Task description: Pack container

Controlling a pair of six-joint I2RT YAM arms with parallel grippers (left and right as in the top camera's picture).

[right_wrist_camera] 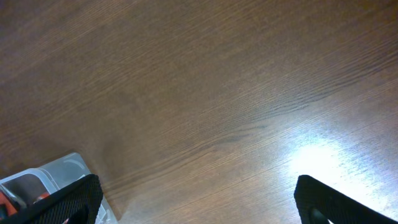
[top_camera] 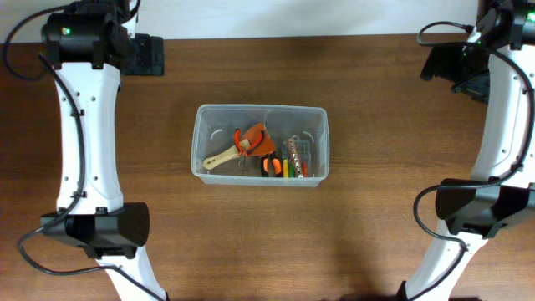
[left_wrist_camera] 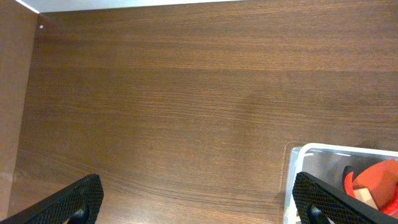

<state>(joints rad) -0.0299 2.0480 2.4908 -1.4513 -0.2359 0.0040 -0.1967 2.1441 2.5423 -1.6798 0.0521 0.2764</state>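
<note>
The container (top_camera: pixel 259 108) is a large clear tub in the middle of the table. It holds a wooden-handled tool (top_camera: pixel 221 158), an orange tool (top_camera: pixel 255 137), orange-handled pliers (top_camera: pixel 270 166) and a small clear case of coloured bits (top_camera: pixel 298 157). My left gripper (top_camera: pixel 149 55) is open and empty at the far left, well away from the tub. The left wrist view (left_wrist_camera: pixel 199 202) shows the tub's corner (left_wrist_camera: pixel 297 154) by its right finger. My right gripper (top_camera: pixel 450 65) is open and empty at the far right. The right wrist view (right_wrist_camera: pixel 199 202) shows the tub's corner (right_wrist_camera: pixel 65 163) by its left finger.
Bare wooden tabletop (top_camera: pixel 376 209) surrounds the tub on all sides. The two arm bases stand at the near left (top_camera: pixel 96 230) and the near right (top_camera: pixel 476 209). The table's far edge (left_wrist_camera: pixel 124 7) meets a white surface.
</note>
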